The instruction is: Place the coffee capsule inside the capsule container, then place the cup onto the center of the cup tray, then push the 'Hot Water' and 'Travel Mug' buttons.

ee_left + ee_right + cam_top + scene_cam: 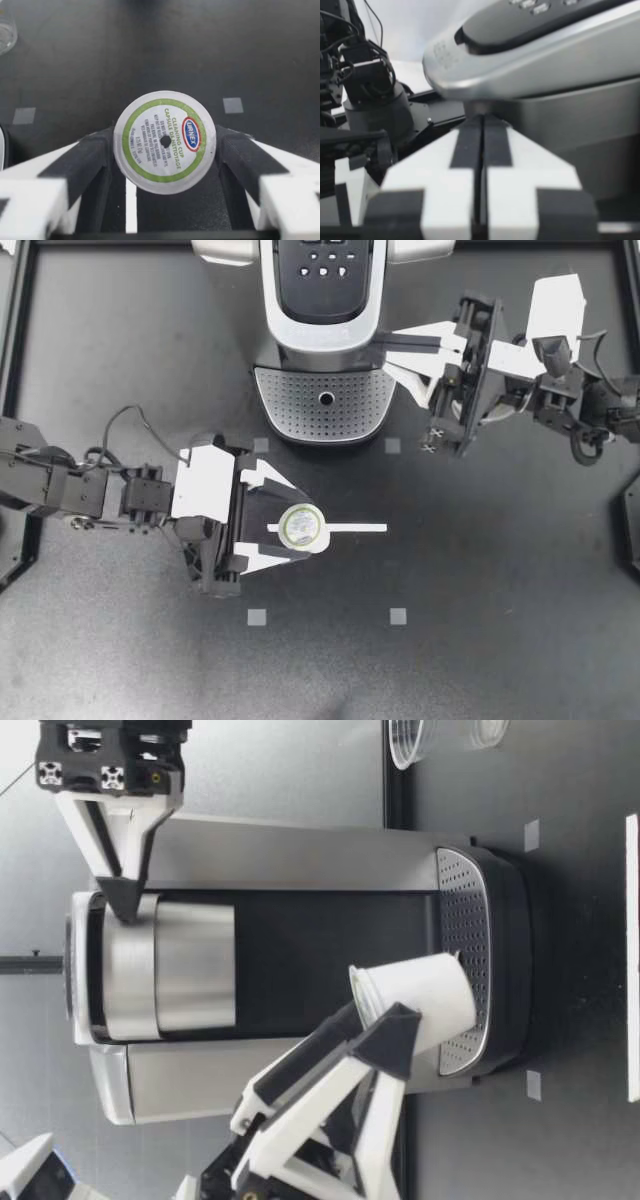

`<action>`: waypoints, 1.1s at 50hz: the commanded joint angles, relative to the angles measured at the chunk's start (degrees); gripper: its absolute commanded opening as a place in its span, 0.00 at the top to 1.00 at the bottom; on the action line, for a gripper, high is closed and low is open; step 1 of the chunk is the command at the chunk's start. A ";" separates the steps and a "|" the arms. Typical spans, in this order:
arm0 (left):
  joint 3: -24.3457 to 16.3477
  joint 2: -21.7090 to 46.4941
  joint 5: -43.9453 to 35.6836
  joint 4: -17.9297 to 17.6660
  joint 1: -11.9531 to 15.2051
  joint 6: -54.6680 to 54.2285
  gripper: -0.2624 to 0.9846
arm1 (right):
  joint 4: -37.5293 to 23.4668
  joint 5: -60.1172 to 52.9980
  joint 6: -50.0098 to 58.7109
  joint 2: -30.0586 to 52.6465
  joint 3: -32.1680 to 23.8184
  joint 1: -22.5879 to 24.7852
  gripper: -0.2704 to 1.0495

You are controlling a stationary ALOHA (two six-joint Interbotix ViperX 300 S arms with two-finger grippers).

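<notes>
Grip on the coffee capsule comes first. The left gripper point(300, 527) is clamped on the coffee capsule point(304, 527), its dark fingers point(85, 160) pressed on two opposite sides just under the rim. The right gripper point(383, 341) is closed on nothing, its tips pinched together against the side of the coffee machine point(322, 320), at the lower edge of the machine lid point(535, 55).

Risks, as judged:
- The lid appears closed. If the pinched tips slip off its edge, the capsule container is not exposed and the capsule has nowhere to go.
- The capsule is held by a narrow band of a smooth, tapered body. A tilt or slide in the grip is likely to seat it crooked, or it may be dropped.
- Both arms are close to the machine's front and may foul each other.

Capsule point(425, 1005): a small white cup, wider at the rim and nearly upright with the foil up. The foil point(165, 141) is round and white with a green ring, and a small dark hole is seen at its middle. The capsule is held off the table in front of the machine's cup tray point(300, 405), well below the lid.
</notes>
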 commanded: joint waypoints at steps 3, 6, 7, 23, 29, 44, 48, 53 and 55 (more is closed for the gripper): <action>-0.44 -1.23 -0.53 -0.09 0.09 0.09 0.38 | 0.09 -1.49 -0.09 -2.02 -1.85 -0.35 0.73; -0.44 -1.23 -0.53 -0.09 0.18 0.09 0.38 | 0.09 -2.02 -0.09 -2.37 -2.02 -0.35 0.73; -0.44 -1.14 -0.53 -0.09 0.09 0.09 0.38 | 0.09 -2.29 -0.18 -2.55 -2.20 -0.35 0.73; -0.79 -0.97 -0.88 -0.09 0.18 0.26 0.38 | 0.09 -5.27 -1.76 -3.60 -5.98 -2.02 0.73; -0.79 -0.97 -0.88 -0.09 0.09 0.26 0.38 | 0.09 -5.19 -1.93 -3.16 -7.65 -3.60 0.73; -0.97 -1.49 -0.88 -0.09 0.18 0.79 0.38 | 0.09 -4.31 -1.58 -2.02 -11.34 -8.35 0.73; -1.23 -1.76 -0.88 -0.09 0.18 1.14 0.38 | 0.09 -2.46 -1.58 -0.79 -12.83 -9.67 0.73; -1.85 -2.29 -0.26 0.09 0.09 1.76 0.38 | 0.09 -1.23 -1.67 0.70 -14.94 -11.07 0.73; -2.20 -2.72 0.53 0.26 0.09 2.37 0.38 | 0.09 -0.97 -1.76 1.32 -15.82 -11.69 0.73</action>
